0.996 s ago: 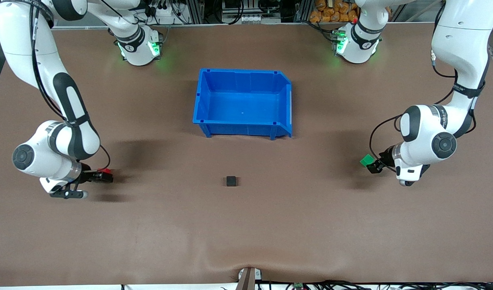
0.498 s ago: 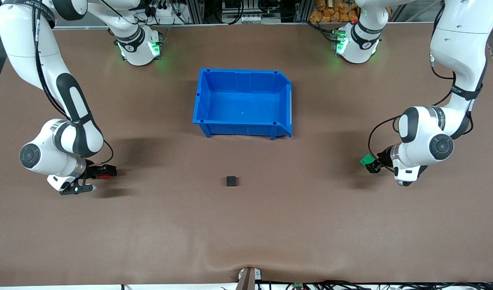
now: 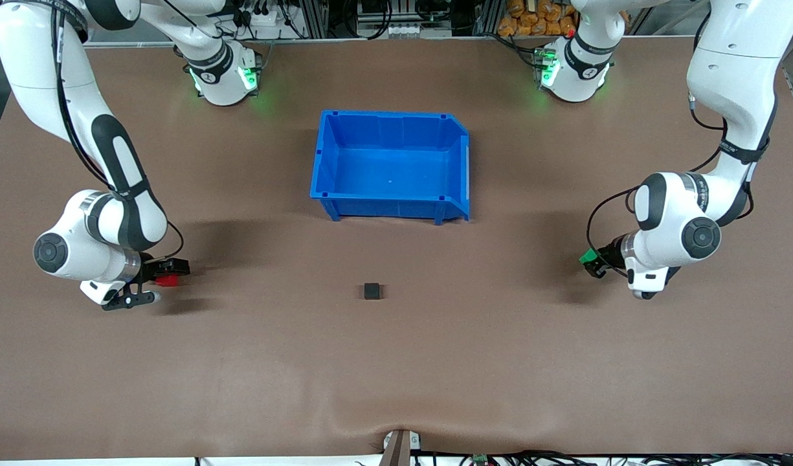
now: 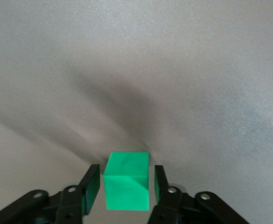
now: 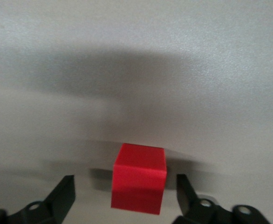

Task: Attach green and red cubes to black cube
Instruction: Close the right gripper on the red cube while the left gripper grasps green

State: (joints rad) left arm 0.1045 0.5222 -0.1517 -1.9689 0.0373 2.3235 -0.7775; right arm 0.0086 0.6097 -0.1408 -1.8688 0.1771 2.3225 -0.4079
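The black cube [image 3: 371, 291] sits alone on the brown table, nearer the front camera than the blue bin. The green cube [image 3: 586, 257] lies on the table at the left arm's end. My left gripper [image 3: 594, 264] is low around it, and in the left wrist view the green cube [image 4: 127, 181] sits between the fingers of the gripper [image 4: 126, 170] with a narrow gap on each side. The red cube [image 3: 167, 281] lies at the right arm's end. My right gripper [image 3: 171, 273] is wide open around the red cube [image 5: 139, 178], as the right wrist view [image 5: 125, 181] shows.
An empty blue bin [image 3: 390, 116] stands at mid-table toward the robots' bases. The brown table cover bulges slightly near the front edge [image 3: 396, 424].
Both grippers have come lower over their cubes. The right arm shifted a little toward the table's middle, and the left gripper now covers more of the green cube.
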